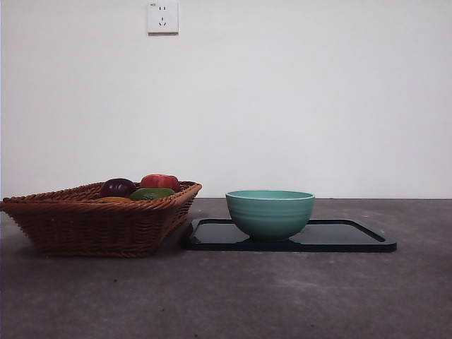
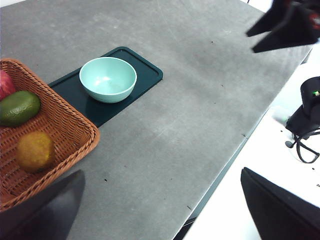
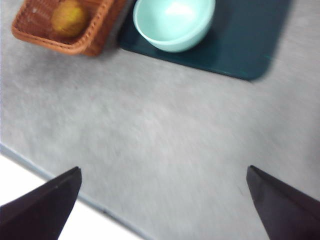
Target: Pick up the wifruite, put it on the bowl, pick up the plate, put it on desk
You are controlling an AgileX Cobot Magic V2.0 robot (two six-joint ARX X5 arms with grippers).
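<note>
Plenty of open desk is stretching out beneath both grippers, grey and mottled, with its near edge running just under the left gripper and the right gripper. Both are hanging high above the surface with jaws spread wide and gripping nothing. Ahead of the left gripper, the wicker basket is sitting close by, and the wifruite is lying inside it near the closest corner, beside a green fruit and a red fruit. A dark purple fruit is peeking over the rim in the front view. Farther out, the mint-green bowl is standing upright on the dark plate, whose edge is lying just beside the basket. A white wall with a socket is closing off the back.
</note>
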